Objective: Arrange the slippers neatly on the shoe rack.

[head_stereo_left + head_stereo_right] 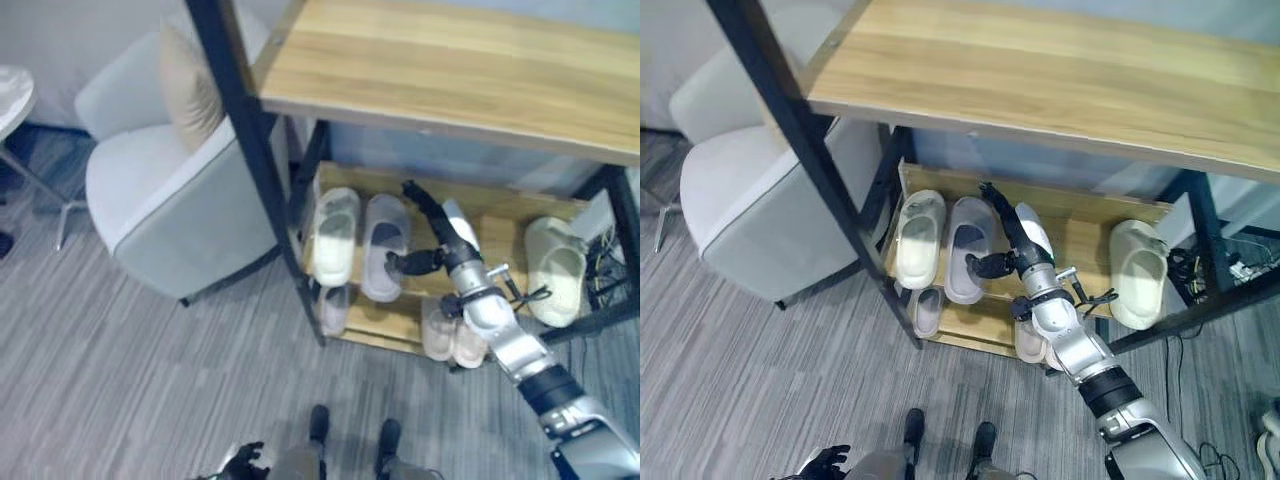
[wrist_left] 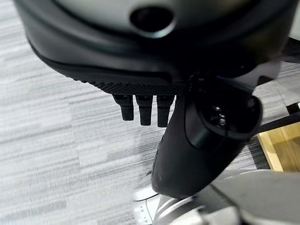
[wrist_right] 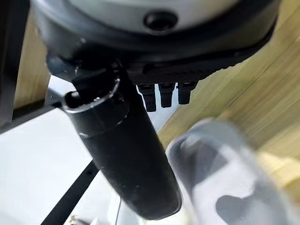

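Rack: we are looking down at a black-framed shoe rack (image 1: 250, 150) with a broad wooden top shelf (image 1: 1040, 80) and a lower wooden shelf (image 1: 1080, 235) where the slippers sit.
Left pair: a cream slipper (image 1: 336, 228) and a translucent grey slipper (image 1: 384, 245) lie side by side at the left end of the lower shelf, parallel and close together; we judge that is the tidy line-up the task wants.
Lone slipper: another cream slipper (image 1: 1137, 272) sits well apart at the right end of the same shelf, with bare wood between it and the left pair.
Bottom tier: more slippers (image 1: 452, 338) and a small one (image 1: 334, 308) rest below, partly hidden by the arm and the shelf edge.
Right hand: our right hand (image 1: 1002, 243) is reaching in under the top shelf, just beside the grey slipper's right edge, fingers stretched out toward the back of the shelf and thumb jutting toward the slipper.
Grip: the fingers look extended rather than wrapped; in the right wrist view the slipper shows past the thumb (image 3: 126, 150), near it, and we cannot tell whether the thumb touches.
Why there: we judge the hand is placed to nudge or straighten the grey slipper against its neighbour, not to lift it.
Left hand: our left hand (image 1: 242, 462) hangs low over the grey carpet (image 1: 120, 370), holding nothing, fingers loosely bent.
Nearby: a pale armchair (image 1: 170, 190) stands just left of the rack.
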{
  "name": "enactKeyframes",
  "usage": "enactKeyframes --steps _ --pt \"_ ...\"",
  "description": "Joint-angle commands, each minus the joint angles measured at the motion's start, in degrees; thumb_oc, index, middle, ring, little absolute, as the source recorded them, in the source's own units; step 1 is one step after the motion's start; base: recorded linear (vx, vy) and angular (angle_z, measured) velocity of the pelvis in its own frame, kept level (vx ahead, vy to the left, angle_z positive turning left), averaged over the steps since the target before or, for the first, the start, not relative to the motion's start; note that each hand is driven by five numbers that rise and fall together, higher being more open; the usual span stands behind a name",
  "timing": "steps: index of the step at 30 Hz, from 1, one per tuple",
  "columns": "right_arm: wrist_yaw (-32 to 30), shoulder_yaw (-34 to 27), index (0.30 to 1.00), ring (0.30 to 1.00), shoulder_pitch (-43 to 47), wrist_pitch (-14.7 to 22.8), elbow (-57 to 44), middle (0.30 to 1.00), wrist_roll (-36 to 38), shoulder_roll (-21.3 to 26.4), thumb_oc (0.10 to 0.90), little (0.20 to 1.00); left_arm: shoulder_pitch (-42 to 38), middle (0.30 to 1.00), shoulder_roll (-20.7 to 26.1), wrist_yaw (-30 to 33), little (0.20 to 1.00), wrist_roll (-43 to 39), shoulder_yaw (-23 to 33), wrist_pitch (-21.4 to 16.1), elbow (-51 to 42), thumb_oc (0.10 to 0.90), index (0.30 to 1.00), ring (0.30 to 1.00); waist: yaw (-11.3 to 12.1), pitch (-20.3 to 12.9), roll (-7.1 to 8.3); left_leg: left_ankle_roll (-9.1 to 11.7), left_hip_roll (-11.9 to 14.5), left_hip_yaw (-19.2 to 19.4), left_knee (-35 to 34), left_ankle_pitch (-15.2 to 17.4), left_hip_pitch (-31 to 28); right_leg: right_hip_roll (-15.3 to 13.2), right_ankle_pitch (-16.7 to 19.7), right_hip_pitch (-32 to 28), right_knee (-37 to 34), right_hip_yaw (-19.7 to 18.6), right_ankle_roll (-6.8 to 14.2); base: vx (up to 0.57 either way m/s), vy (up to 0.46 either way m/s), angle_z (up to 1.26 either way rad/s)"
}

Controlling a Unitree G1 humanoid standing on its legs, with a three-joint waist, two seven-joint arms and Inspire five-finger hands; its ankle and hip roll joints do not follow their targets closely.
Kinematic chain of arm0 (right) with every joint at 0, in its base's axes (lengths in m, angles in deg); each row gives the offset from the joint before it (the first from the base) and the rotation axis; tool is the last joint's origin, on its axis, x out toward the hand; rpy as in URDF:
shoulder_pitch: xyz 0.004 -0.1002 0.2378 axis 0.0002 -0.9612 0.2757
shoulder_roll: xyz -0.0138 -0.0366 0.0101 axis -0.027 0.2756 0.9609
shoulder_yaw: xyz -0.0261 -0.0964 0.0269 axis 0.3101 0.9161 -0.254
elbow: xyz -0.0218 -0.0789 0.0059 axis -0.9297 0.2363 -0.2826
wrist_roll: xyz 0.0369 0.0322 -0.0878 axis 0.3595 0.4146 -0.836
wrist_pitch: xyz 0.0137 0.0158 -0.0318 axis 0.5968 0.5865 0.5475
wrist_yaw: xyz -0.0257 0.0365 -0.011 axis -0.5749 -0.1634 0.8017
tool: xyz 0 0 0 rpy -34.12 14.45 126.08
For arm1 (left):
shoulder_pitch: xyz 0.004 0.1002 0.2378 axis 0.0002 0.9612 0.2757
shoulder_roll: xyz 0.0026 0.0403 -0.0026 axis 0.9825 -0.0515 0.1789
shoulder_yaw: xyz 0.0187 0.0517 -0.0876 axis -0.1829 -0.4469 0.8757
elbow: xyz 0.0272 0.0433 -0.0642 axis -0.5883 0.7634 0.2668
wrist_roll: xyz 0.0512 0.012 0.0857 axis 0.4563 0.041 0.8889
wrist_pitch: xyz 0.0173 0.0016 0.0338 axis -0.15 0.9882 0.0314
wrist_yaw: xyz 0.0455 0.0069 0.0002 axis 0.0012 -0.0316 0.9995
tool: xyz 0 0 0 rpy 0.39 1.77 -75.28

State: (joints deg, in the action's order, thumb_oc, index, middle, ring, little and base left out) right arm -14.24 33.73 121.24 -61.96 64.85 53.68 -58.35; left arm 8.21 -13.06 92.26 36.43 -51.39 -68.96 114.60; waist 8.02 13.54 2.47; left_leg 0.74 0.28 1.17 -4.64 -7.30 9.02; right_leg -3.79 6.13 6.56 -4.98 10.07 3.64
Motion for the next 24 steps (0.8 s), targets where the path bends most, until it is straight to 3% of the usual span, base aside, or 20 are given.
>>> enactKeyframes --steps 1,8,11,24 --pt "-4.16 -2.49 0.900 0.900 7.96 4.69 -1.41 0.900 1.05 2.96 0.800 0.900 -1.92 0.900 -2.19 0.21 0.900 -1.93 -2.36 -1.53 2.50 0.800 0.900 0.900 1.02 0.27 0.92 0.51 -0.94 -2.28 -0.36 5.11 -3.33 1.04 -6.61 -3.30 1.01 0.51 2.20 -0.03 0.001 0.21" --pt "-7.67 -2.42 0.900 0.900 14.06 3.80 6.31 0.900 1.67 5.83 0.800 0.900 -3.46 0.900 -0.94 0.97 0.900 -4.26 -2.10 -1.94 2.76 0.800 0.900 0.900 2.35 2.98 1.76 0.76 -0.82 -3.53 0.17 4.09 -0.53 0.86 -6.58 -0.92 2.18 1.53 2.13 -0.03 -0.001 0.11" --pt "-9.99 -7.03 0.900 0.900 11.39 5.41 2.71 0.900 4.26 5.23 0.800 0.900 -4.00 0.900 -0.98 1.57 0.900 -4.95 -1.69 -1.95 2.73 0.800 0.900 0.900 2.15 3.49 1.98 0.79 -0.84 -3.96 0.25 4.14 0.00 0.77 -6.78 -0.49 2.44 1.92 2.10 0.00 0.000 0.00" --pt "-9.28 -10.29 0.900 0.900 5.66 6.58 3.79 0.900 8.26 3.18 0.800 0.900 -2.52 0.900 -1.28 1.30 0.900 -4.83 -1.33 -2.11 1.64 0.800 0.900 0.900 1.53 2.66 1.43 0.45 -0.99 -3.92 0.20 5.04 -1.56 0.63 -7.34 -1.20 2.67 1.80 2.01 0.01 -0.001 0.00"
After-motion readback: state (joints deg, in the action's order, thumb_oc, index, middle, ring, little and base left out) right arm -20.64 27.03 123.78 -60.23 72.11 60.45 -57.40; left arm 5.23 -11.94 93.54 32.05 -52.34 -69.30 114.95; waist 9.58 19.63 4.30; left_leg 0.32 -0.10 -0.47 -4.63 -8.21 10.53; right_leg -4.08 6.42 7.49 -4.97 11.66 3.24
